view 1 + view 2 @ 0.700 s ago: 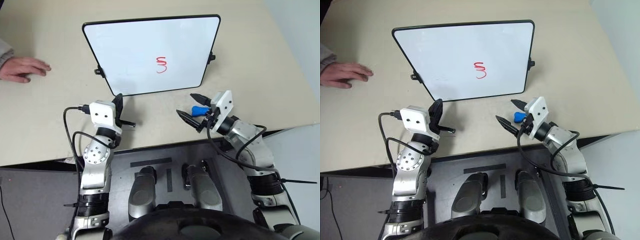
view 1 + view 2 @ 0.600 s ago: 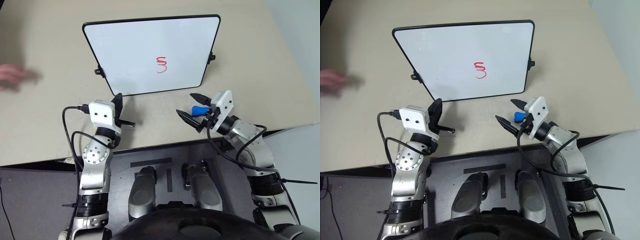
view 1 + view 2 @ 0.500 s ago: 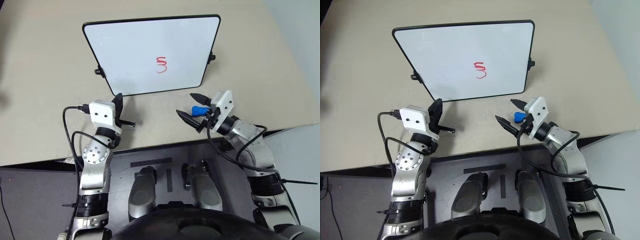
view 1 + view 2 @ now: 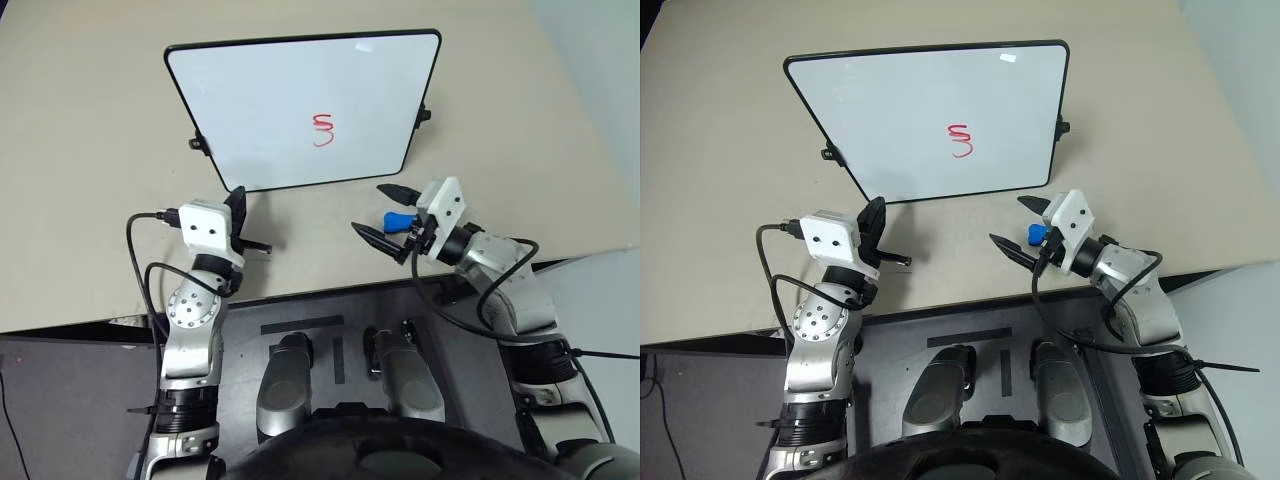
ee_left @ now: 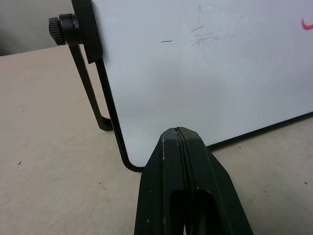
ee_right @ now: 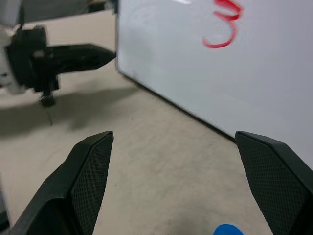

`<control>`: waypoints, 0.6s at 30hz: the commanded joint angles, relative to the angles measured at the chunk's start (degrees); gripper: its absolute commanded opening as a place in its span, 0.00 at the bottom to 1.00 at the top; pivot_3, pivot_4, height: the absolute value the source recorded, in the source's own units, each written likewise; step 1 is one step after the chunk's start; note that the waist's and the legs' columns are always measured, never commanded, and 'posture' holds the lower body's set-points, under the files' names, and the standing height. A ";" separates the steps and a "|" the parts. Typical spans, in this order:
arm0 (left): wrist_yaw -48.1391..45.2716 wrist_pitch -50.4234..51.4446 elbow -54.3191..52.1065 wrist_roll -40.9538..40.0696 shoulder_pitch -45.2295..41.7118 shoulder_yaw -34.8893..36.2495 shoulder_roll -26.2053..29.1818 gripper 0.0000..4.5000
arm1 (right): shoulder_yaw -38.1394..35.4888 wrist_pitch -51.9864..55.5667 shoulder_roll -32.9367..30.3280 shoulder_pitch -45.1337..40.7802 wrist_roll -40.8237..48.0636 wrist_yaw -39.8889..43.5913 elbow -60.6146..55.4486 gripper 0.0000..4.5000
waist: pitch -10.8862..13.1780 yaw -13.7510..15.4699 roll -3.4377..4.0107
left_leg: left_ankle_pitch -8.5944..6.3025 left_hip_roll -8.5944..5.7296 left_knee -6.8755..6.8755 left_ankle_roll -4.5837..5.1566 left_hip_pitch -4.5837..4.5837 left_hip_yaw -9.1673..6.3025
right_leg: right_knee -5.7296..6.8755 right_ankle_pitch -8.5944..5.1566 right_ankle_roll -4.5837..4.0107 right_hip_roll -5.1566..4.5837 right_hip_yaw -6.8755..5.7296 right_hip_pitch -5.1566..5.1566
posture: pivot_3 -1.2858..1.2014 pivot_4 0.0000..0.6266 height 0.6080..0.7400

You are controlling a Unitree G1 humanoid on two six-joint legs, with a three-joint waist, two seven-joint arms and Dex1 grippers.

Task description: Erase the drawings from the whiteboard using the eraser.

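1. Your whiteboard (image 4: 305, 105) stands propped on the beige table (image 4: 90, 230), tilted back on its side clips, just ahead of both arms.
2. The drawings (image 4: 322, 130), a small red squiggle, sit right of the board's middle; the lower loops also show in the right wrist view (image 6: 222, 22).
3. Your eraser (image 4: 398, 219) lies on the table just in front of the board's near right corner, apart from the board.
4. Your right gripper (image 4: 385, 213) has its fingers spread wide, one on each side of the eraser, holding nothing. In the right wrist view the blue tip (image 6: 226, 230) peeks up between the two fingers (image 6: 90, 169).
5. Your left gripper (image 5: 178, 134) has its fingers pressed together, empty, pointing at the board's near left corner, just short of the frame.
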 commanded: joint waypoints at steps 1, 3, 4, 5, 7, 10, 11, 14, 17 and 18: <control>1.20 -0.75 -3.95 0.33 1.68 0.04 -0.45 0.00 | 0.49 -0.27 -3.59 0.29 -0.46 4.01 -0.51 0.93 | 0.00 -0.01 -0.01 | -0.01 -0.01 0.00 0.00 -0.01 0.01 | 0.00 -0.01 0.01 -0.01 0.01 0.00 | 0.52 0.24 1.00; 1.30 -0.39 -5.01 0.03 2.44 0.65 -0.21 0.00 | 0.32 0.90 -5.49 0.14 0.32 5.91 -0.79 0.93 | 0.00 -0.01 -0.03 | -0.03 -0.01 0.00 -0.02 -0.02 0.01 | -0.02 -0.03 0.01 0.00 0.01 0.00 | 0.52 0.24 1.00; 1.67 -0.31 -5.31 0.15 2.95 0.70 -0.40 0.00 | -0.01 1.05 -6.63 0.22 0.69 7.04 -0.78 0.93 | 0.00 -0.01 -0.02 | -0.03 -0.01 -0.01 -0.02 -0.02 0.02 | -0.01 -0.05 0.01 0.01 0.01 -0.01 | 0.52 0.24 1.00; 1.81 -0.35 -5.31 0.11 3.35 0.90 -0.44 0.00 | -0.04 1.23 -7.59 0.03 0.65 7.96 -0.40 0.93 | 0.00 0.00 -0.03 | -0.03 -0.01 -0.02 -0.02 -0.02 0.02 | -0.01 -0.05 0.01 0.01 0.00 0.00 | 0.52 0.24 1.00; 2.05 -0.26 -5.98 0.25 4.25 0.49 -0.73 0.00 | 0.00 1.42 -9.57 0.17 0.25 9.69 0.07 0.93 | 0.00 0.00 -0.03 | -0.03 0.01 -0.01 -0.02 0.00 0.03 | -0.01 -0.06 0.01 0.06 0.00 0.02 | 0.52 0.24 1.00; 2.20 -0.19 -6.48 0.43 4.88 -0.24 -0.95 0.00 | 0.17 1.42 -11.39 0.60 -0.09 11.41 0.38 0.93 | 0.01 0.02 -0.03 | -0.01 0.01 0.00 -0.01 0.00 0.04 | 0.00 -0.29 0.39 0.07 0.01 0.03 | 0.52 0.24 1.00; 2.40 -0.20 -6.51 0.58 5.01 -0.47 -1.13 0.00 | 0.05 1.04 -11.77 0.75 -0.31 11.69 0.83 0.93 | 0.00 0.02 -0.04 | 0.00 0.01 0.00 0.00 0.00 0.04 | 0.00 -0.29 0.38 0.08 0.01 0.04 | 0.52 0.24 1.00; 2.56 -0.06 -6.41 0.56 4.93 -0.51 -1.33 0.00 | 0.33 0.26 -12.04 0.29 -1.71 11.79 2.90 0.93 | 0.00 0.03 -0.04 | 0.01 0.01 0.02 0.01 0.02 0.04 | 0.01 -0.28 0.38 0.07 0.01 0.06 | 0.52 0.24 1.00; 2.71 0.01 -6.59 0.63 5.06 -0.61 -1.57 0.00 | 0.37 -0.53 -11.59 -0.27 -2.66 11.41 4.97 0.93 | 0.00 0.02 -0.04 | 0.01 0.01 0.03 0.01 0.04 0.04 | 0.02 -0.27 0.36 0.06 0.02 0.07 | 0.52 0.24 1.00; 2.72 -0.07 -6.48 0.63 5.06 -0.62 -1.60 0.00 | 0.55 -1.22 -11.42 -0.53 -3.30 11.22 5.92 0.93 | -0.01 0.03 -0.06 | 0.01 0.01 0.03 0.02 0.06 0.03 | 0.03 -0.27 0.36 0.06 0.02 0.10 | 0.52 0.24 1.00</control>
